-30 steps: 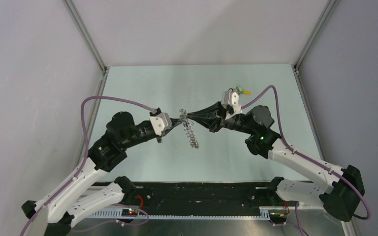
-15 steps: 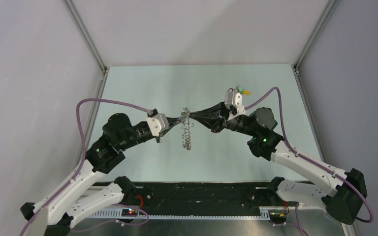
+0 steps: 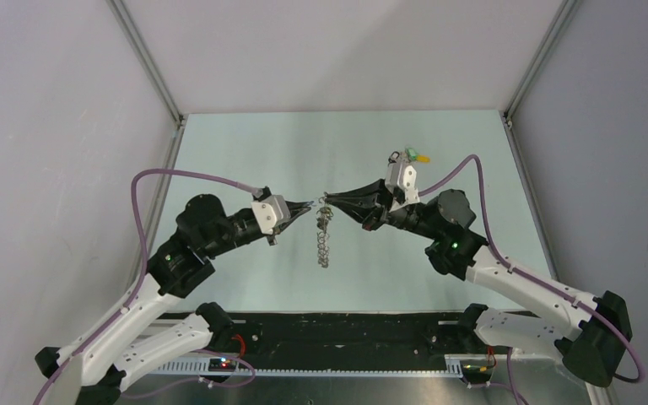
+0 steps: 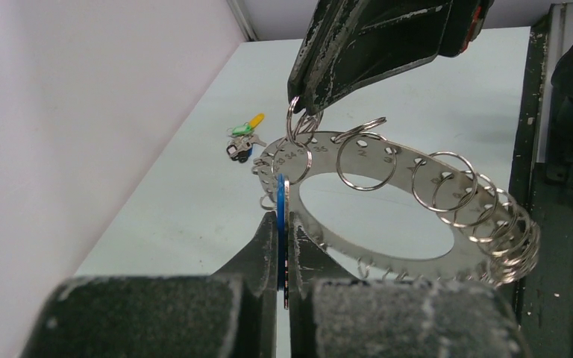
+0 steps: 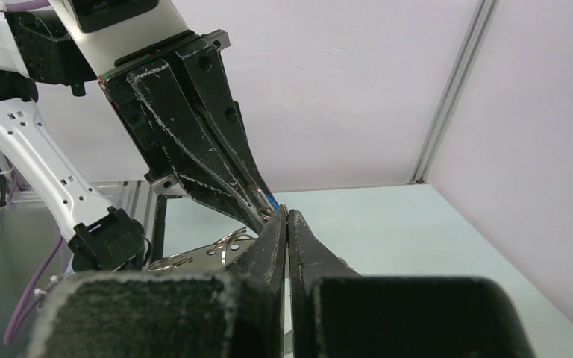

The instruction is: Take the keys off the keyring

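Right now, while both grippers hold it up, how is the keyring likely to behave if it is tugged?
The keyring looks like a flat metal plate, so probably stiff. It hangs from a split ring pinched by the right gripper and a blue-headed key in the left gripper, so it would likely swing and twist. Its loose rings may snag.

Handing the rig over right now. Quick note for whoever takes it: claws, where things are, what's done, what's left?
Left claw: shut on a blue-headed key at the keyring's edge.
Right claw: shut on the top of the keyring, which hangs in the air between the two claws.
Done: a clump of loose keys, green and yellow heads among them, lies on the table at the far side.
Left: can't tell whether the blue-headed key is free of the keyring yet. Many small split rings line the keyring.
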`<move>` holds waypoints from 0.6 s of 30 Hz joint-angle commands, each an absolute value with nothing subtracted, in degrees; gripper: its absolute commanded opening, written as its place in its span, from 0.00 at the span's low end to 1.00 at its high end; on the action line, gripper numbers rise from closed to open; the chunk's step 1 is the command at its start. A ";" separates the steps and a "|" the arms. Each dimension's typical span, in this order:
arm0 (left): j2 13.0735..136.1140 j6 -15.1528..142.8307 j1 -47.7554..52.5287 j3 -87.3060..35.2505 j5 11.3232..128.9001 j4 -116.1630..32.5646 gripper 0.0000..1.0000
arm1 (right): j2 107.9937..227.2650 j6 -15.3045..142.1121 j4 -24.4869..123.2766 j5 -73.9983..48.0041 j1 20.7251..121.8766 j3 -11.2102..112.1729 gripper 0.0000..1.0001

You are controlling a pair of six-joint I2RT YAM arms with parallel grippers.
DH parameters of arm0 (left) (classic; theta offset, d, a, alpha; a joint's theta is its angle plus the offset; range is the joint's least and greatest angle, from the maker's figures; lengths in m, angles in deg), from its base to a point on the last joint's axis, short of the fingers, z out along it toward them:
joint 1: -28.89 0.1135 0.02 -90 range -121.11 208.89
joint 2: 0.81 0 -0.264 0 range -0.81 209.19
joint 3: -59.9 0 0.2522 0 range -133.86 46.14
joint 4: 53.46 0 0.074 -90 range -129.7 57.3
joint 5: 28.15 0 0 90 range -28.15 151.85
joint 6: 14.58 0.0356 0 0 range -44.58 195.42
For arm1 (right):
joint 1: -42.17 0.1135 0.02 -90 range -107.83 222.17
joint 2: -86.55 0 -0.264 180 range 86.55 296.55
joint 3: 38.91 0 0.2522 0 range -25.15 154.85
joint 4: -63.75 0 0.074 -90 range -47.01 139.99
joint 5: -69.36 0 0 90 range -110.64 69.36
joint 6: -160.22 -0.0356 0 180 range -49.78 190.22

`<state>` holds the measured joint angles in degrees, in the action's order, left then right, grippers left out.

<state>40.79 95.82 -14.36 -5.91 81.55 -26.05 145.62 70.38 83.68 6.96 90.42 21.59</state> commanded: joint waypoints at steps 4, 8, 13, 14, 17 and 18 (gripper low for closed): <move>41.09 95.11 -14.02 -6.27 80.13 -25.68 0.00 | 144.86 78.05 89.65 -0.58 93.44 22.62 0.00; 41.85 94.93 -14.04 -6.40 80.64 -25.66 0.00 | 146.34 78.13 93.07 -0.64 93.69 23.24 0.00; 42.14 94.84 -14.06 -6.32 81.16 -25.64 0.00 | 148.26 79.12 93.83 1.21 93.95 25.02 0.00; 42.20 94.80 -14.03 -6.37 81.49 -25.64 0.00 | 148.82 79.76 93.66 1.54 94.16 25.25 0.00; 42.54 94.53 -14.15 -6.40 82.04 -25.70 0.00 | 149.54 81.01 92.87 1.85 94.66 26.18 0.00; 42.57 94.42 -14.20 -6.45 82.19 -25.67 0.00 | 149.73 81.55 92.87 1.77 94.85 26.27 0.00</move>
<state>42.32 95.36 -14.34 -5.91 81.51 -25.28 149.57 78.56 87.70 1.86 93.96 22.53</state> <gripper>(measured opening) 0.020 0.009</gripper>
